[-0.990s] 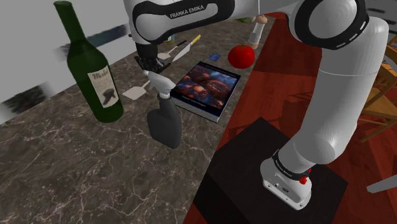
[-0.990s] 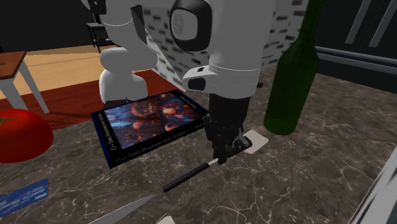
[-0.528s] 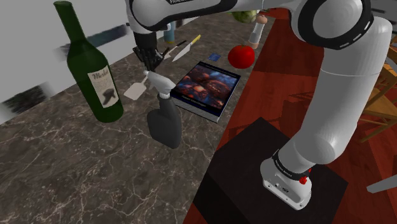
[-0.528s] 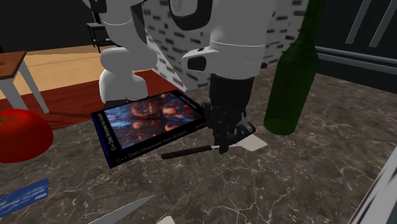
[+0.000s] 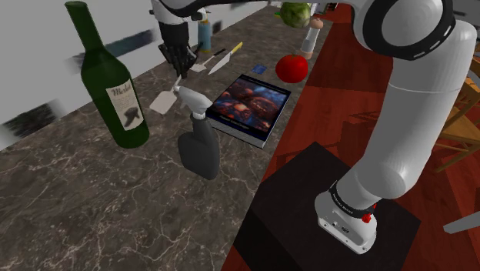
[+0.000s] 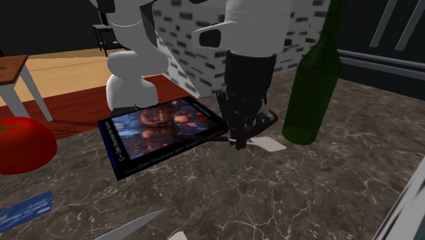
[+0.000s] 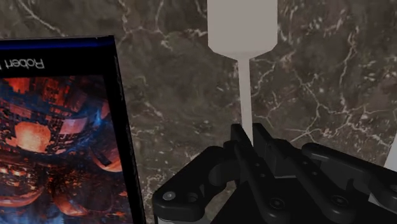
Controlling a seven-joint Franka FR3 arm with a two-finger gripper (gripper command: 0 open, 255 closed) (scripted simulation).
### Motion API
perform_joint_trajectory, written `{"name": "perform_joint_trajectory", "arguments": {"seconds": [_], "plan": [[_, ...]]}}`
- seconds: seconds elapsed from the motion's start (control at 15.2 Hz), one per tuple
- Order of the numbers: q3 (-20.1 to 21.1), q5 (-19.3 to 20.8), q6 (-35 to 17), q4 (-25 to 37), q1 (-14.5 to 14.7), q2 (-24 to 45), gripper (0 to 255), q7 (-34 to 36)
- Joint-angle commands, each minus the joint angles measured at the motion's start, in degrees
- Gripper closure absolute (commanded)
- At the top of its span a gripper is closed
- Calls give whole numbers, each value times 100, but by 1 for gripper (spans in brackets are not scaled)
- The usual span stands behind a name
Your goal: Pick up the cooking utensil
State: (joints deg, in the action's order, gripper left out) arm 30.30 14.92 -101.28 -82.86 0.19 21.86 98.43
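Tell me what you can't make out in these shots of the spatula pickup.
- Wrist view: the handle end of the spatula, hidden behind the gripper.
- Second exterior view: the top of the green bottle, cut off by the upper edge.
- Wrist view: the full title on the book, cut off by the picture's edge.

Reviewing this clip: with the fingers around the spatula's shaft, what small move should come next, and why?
Probably a short straight lift. In the wrist view the gripper is shut on the thin shaft of the spatula, whose blade sits low over the marbled counter, with the book close beside and the second exterior view shows the green bottle near. Rising vertically should clear it without brushing them.
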Motion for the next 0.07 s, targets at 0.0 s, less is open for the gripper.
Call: {"name": "perform_joint_trajectory", "arguments": {"seconds": [0.0], "plan": [[3,-1,43,40,9,1,255,2]]}}
